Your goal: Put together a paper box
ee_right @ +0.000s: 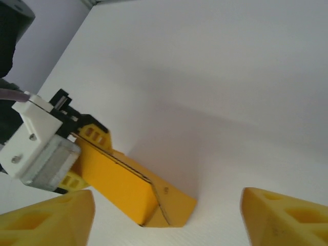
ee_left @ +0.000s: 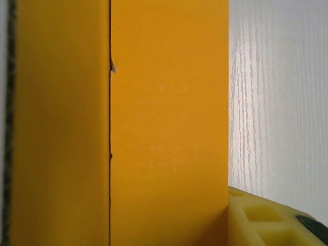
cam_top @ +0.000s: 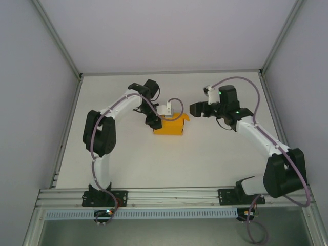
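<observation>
The paper box (cam_top: pixel 169 127) is a small orange box lying mid-table, with an end flap (cam_top: pixel 184 117) standing out at its right end. My left gripper (cam_top: pixel 154 122) is opening at the box's left end. In the right wrist view its yellow fingers (ee_right: pixel 95 135) sit on either side of the box (ee_right: pixel 123 179). Orange card (ee_left: pixel 164 128) covers most of the left wrist view, with one yellow finger (ee_left: pixel 266 220) against its right edge. My right gripper (cam_top: pixel 197 109) hovers right of the box, apart from it. Here the right gripper (ee_right: pixel 168 218) is open, nothing between its fingers, and the box's open end faces it.
The white table (cam_top: pixel 215 154) is walled by pale panels with metal frame posts (cam_top: pixel 59 43) at the back corners. An aluminium rail (cam_top: pixel 164 197) carrying both arm bases runs along the near edge. The left arm's cable (cam_top: pixel 174 105) loops over the box.
</observation>
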Action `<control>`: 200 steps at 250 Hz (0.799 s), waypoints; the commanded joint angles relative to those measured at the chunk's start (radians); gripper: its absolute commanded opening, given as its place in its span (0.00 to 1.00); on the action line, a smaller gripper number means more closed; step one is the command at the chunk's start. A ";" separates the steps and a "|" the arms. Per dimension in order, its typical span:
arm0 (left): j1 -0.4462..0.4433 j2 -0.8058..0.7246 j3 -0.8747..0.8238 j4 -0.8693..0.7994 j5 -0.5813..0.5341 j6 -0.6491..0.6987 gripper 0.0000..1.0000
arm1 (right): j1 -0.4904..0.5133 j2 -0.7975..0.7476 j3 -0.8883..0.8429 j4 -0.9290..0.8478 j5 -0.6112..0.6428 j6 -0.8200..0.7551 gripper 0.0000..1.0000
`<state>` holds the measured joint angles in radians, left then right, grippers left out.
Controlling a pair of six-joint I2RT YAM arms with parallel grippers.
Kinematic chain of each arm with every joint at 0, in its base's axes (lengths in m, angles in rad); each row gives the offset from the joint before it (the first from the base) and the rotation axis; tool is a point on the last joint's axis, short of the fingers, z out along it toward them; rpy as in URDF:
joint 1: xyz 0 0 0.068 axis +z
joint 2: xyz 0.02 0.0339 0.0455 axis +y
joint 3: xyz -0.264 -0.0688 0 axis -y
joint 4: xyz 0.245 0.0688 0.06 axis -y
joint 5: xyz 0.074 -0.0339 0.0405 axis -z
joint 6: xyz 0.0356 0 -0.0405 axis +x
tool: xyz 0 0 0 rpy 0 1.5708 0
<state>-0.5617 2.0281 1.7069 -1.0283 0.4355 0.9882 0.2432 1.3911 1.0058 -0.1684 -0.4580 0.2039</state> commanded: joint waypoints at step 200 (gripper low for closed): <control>-0.020 -0.013 -0.054 0.115 -0.028 -0.102 0.46 | 0.125 0.260 0.234 -0.298 0.103 -0.157 0.20</control>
<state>-0.5762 2.0281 1.6711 -0.9184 0.4225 0.9115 0.3538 1.6264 1.2171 -0.4084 -0.3702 0.0578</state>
